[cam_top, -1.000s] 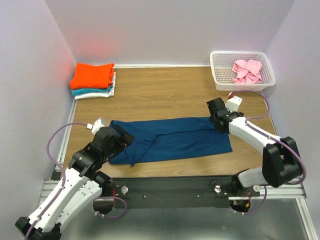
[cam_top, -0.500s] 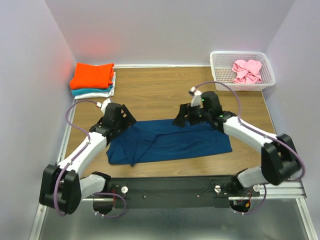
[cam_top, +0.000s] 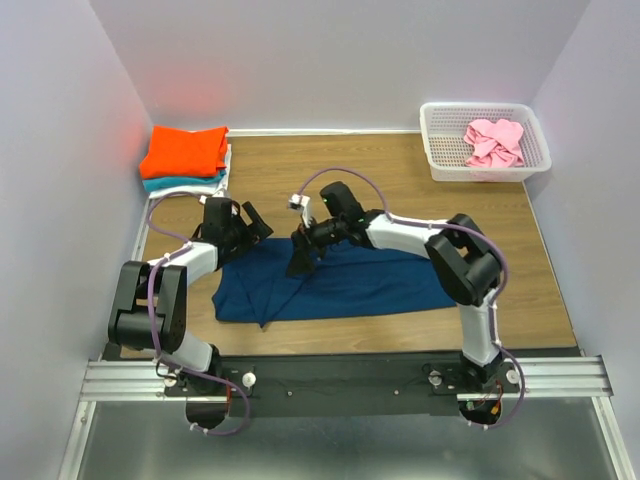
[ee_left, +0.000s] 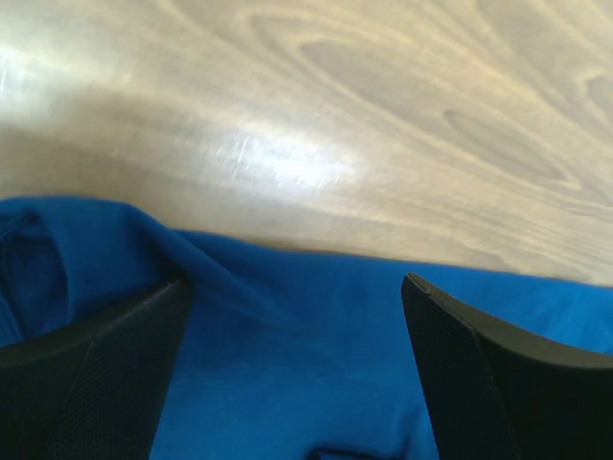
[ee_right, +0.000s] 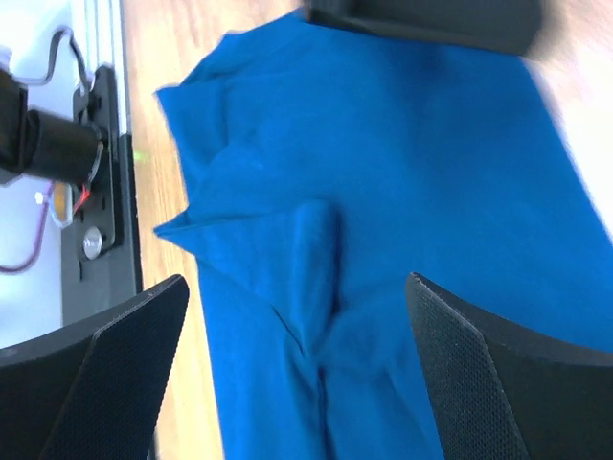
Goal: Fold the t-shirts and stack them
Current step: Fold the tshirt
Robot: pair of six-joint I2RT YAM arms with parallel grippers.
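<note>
– Blue t-shirt (cam_top: 340,285): report position.

– It lies flat on the desk (cam_top: 400,190), in the lower centre of the top view, laid out as a long band running left to right. Diagonal folds show in its left third. The right portion is smooth.

– Left end effector (cam_top: 255,222): report state.

– Open, gripping nothing. It sits at the upper left corner of the blue t-shirt. In the left wrist view both fingers (ee_left: 96,374) stand wide apart. The cloth edge runs across between them, with bare wood in the upper half of the frame. Contact with the cloth cannot be confirmed.

– Right end effector (cam_top: 300,255): report state.

– Open, gripping nothing. It points down at the upper edge of the blue t-shirt, left of centre and just beside the left end effector. In the right wrist view a raised crease and a folded flap fill the gap between the fingers.

– Other t-shirts: report position.

– A folded stack occupies the upper left of the top view, against the wall. The orange t-shirt (cam_top: 185,150) is on top, the teal t-shirt (cam_top: 160,184) under it, and the white t-shirt (cam_top: 205,187) at the bottom. The pink t-shirt (cam_top: 494,142) lies crumpled in the basket (cam_top: 440,165) at the upper right, well apart from both arms.
</note>
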